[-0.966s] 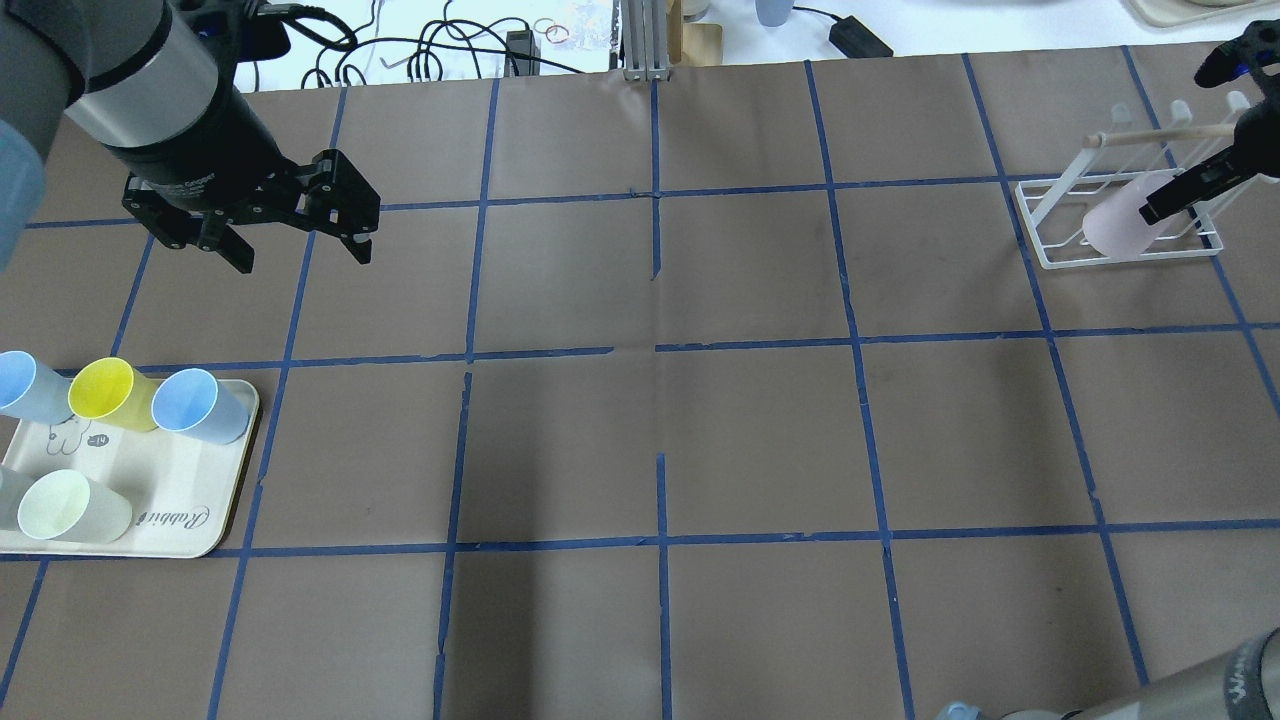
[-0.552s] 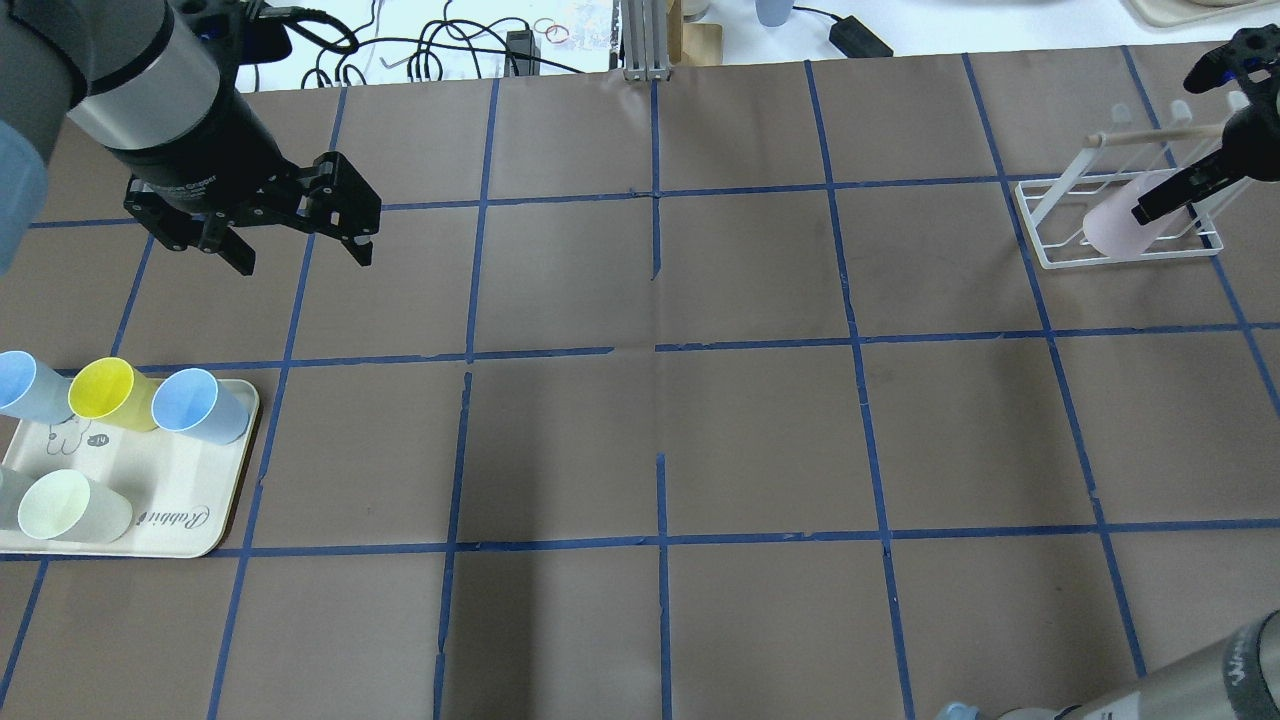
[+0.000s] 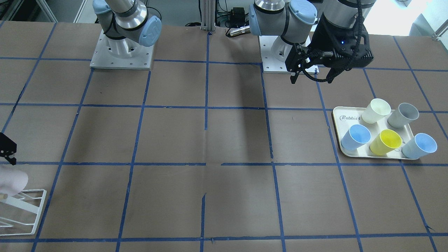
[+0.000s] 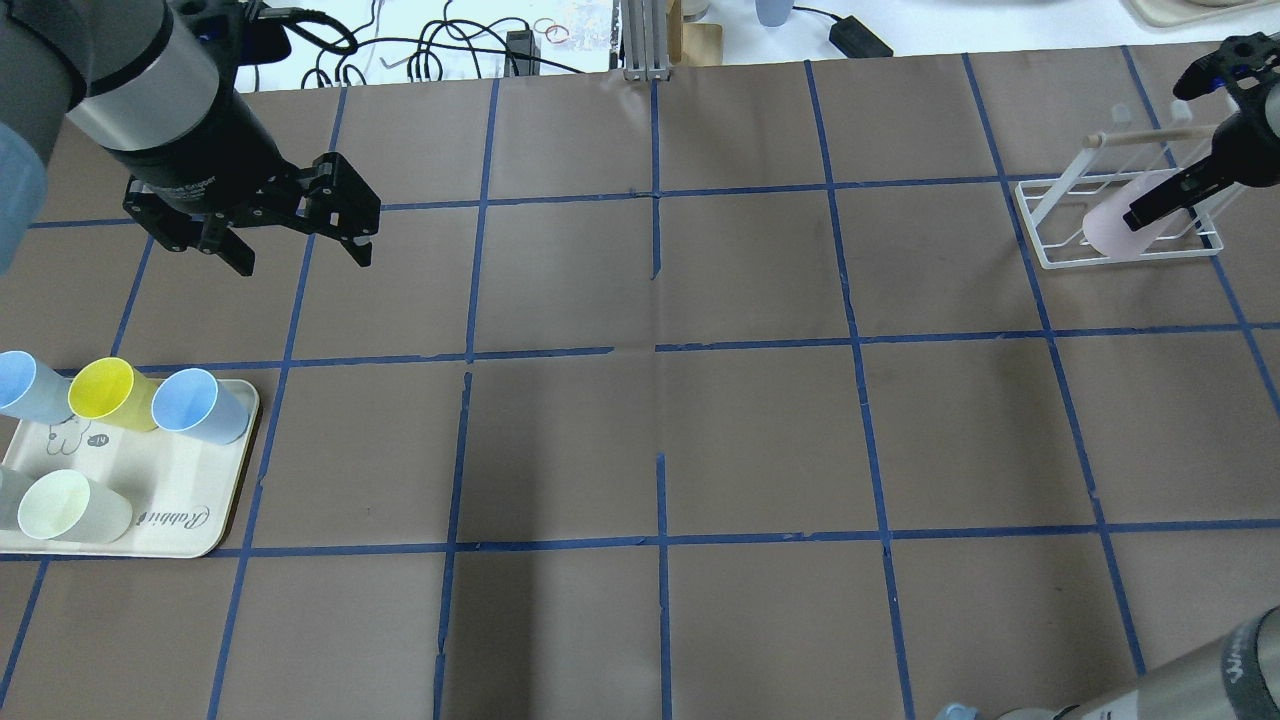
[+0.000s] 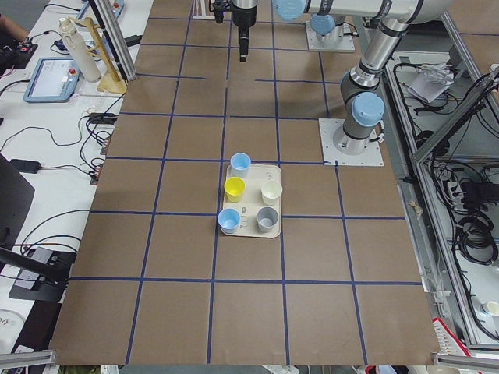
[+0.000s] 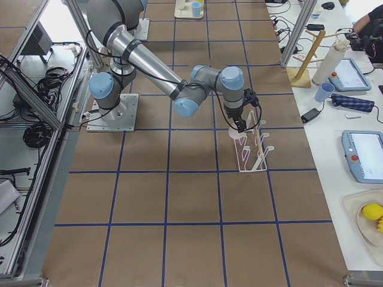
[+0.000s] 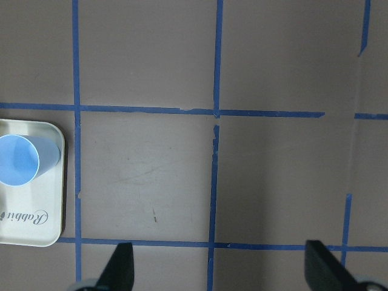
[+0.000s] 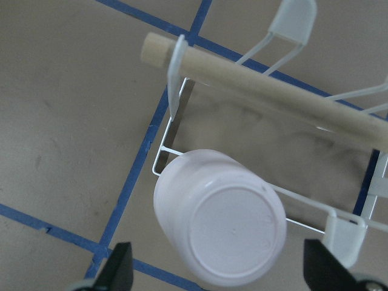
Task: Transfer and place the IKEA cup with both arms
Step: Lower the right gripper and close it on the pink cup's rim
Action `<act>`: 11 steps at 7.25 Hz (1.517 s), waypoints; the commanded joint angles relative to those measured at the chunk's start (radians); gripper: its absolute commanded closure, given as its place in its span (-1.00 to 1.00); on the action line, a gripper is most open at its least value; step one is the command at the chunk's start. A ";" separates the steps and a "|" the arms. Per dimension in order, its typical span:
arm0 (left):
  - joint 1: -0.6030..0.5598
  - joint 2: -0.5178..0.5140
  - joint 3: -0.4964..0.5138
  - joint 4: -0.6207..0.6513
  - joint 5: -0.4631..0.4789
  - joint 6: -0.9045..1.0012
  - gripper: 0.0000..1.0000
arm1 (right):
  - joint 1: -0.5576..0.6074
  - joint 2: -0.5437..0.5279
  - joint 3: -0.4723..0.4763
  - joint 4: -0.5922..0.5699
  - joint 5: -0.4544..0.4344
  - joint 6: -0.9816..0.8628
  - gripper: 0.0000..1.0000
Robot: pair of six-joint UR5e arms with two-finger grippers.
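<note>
The pale pink IKEA cup (image 4: 1108, 228) hangs tilted, bottom up, on the white wire rack (image 4: 1060, 258) at the far right; it also shows in the right wrist view (image 8: 221, 233) and the front view (image 3: 10, 178). My right gripper (image 4: 1150, 205) is open just above the cup. In the right wrist view the right gripper (image 8: 221, 270) has its fingertips (image 8: 118, 267) on either side of the cup's base and apart from it. My left gripper (image 4: 303, 258) is open and empty, held above the table at the far left, beyond the tray.
A cream tray (image 4: 180, 520) at the left front holds two light blue cups, a yellow one (image 4: 105, 392), a cream-white one (image 4: 65, 505) and a grey one (image 3: 403, 114). The rack has a wooden bar (image 8: 260, 91) and upright wire pegs. Cables lie past the table's far edge.
My right gripper has shifted slightly leftward and lower over the pink cup on the rack. The cup and the left arm have not moved.
</note>
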 commanded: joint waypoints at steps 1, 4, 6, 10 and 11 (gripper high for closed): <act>0.000 0.000 0.000 0.001 0.000 0.000 -1.00 | 0.000 0.020 -0.002 -0.006 0.001 -0.001 -1.00; 0.002 0.000 0.000 -0.001 0.000 0.000 -1.00 | 0.000 0.018 -0.005 -0.006 0.001 -0.001 -0.71; 0.002 0.000 0.001 0.001 0.000 0.000 -1.00 | 0.000 0.014 -0.005 -0.006 0.001 -0.001 -0.39; 0.002 0.000 0.002 0.001 0.000 0.000 -1.00 | 0.000 0.006 -0.007 -0.004 -0.002 -0.005 0.87; 0.002 0.000 0.003 0.001 0.000 0.000 -1.00 | 0.000 0.005 -0.008 -0.001 -0.005 -0.005 1.00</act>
